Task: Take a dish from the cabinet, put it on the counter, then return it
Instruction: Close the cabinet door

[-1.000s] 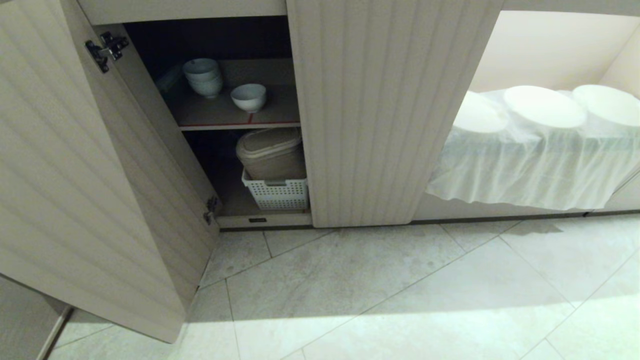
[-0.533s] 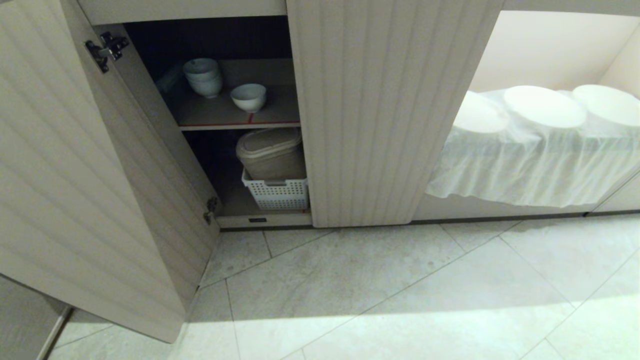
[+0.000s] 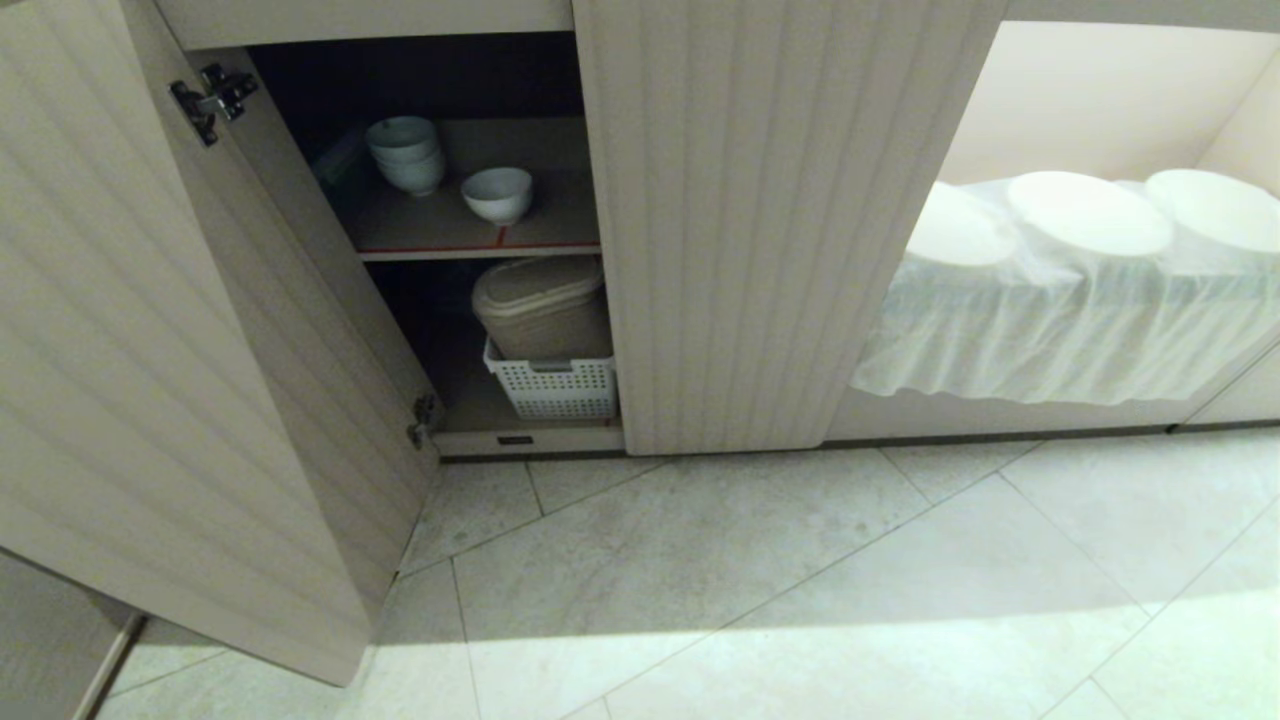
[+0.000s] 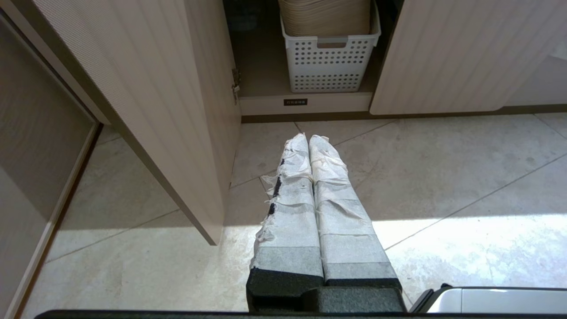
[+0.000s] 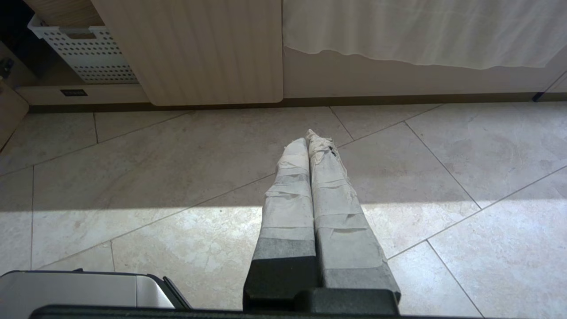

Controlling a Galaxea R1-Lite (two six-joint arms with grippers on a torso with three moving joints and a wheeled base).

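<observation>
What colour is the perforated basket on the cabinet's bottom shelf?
White, dotted with small holes; the basket shows best in the left wrist view.

Cabinet (image 3: 780,230): doors of pale beige board, vertically fluted, matt finish; metal hinges (image 3: 212,98) dark and slightly shiny. Inner shelf (image 3: 440,232) brown, matt, front edge taped red. Dish (image 3: 497,194) and stacked bowls (image 3: 406,152): white glazed ceramic, smooth. Basket (image 3: 555,388): white perforated plastic, holding a beige ribbed container (image 3: 545,305). Far right, thin translucent white cloth (image 3: 1060,330), wrinkled. Floor (image 3: 800,580): large stone-look tiles, smooth, faint sheen. Both grippers' fingers (image 4: 325,186) (image 5: 305,186) wrapped in frayed whitish tape.
</observation>
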